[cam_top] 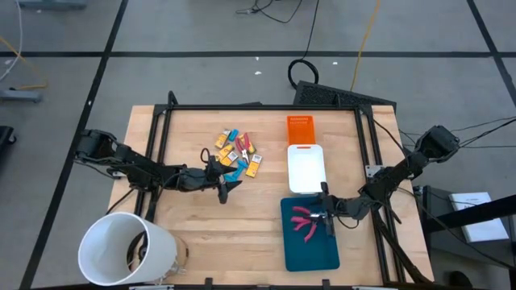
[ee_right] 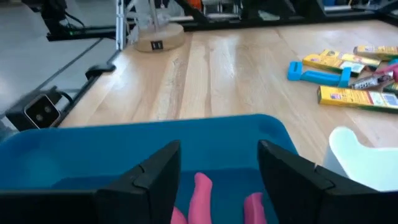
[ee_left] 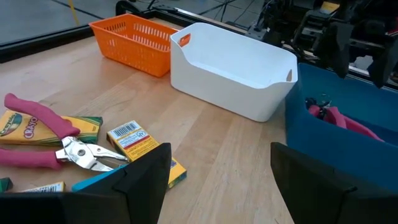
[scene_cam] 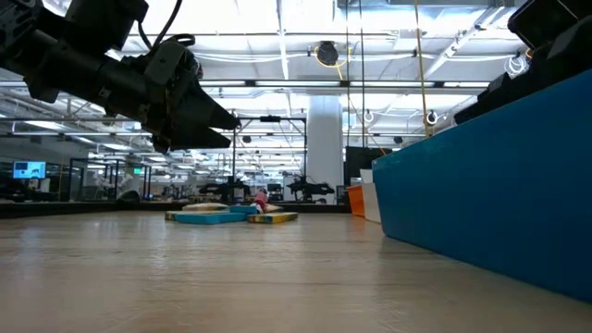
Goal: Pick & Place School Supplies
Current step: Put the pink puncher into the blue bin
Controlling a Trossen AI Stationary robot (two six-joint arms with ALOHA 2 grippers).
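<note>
**Inspector A:** Starting with the right pincer (cam_top: 326, 217); it hangs over the teal bin (cam_top: 310, 256) at the table's (cam_top: 242, 225) near right; its fingers (ee_right: 155, 177) stand apart, with nothing between them; two pairs of pink-handled pliers (cam_top: 305, 217) lie in the bin directly below, and the right wrist view shows three pink handle ends under the gap; I see no contact.

**Inspector B:** Noted; and the left side?

**Inspector A:** The left pincer (cam_top: 223, 187) is stretched across the table's middle, just beside the pile of supplies; its fingers (ee_left: 146, 183) are spread wide and empty; in the low view it hangs above the wood, clear of it.

**Inspector B:** Contents of the pile?

**Inspector A:** A third pair of pink-handled pliers (ee_left: 43, 134) with metal jaws, lying on flat yellow Crayola crayon boxes (ee_left: 135, 140); several more yellow boxes (cam_top: 252, 165) and light-blue pieces (cam_top: 234, 173) around them, all loose on the table toward its far middle; what the blue pieces are I cannot tell.

**Inspector B:** Other containers?

**Inspector A:** A white bin (cam_top: 306, 169) just beyond the teal one, touching or nearly so; an orange basket (cam_top: 299, 129) beyond that, at the far edge; the three stand in a row; a large white bucket (cam_top: 121, 250) stands at the near left corner.
</note>
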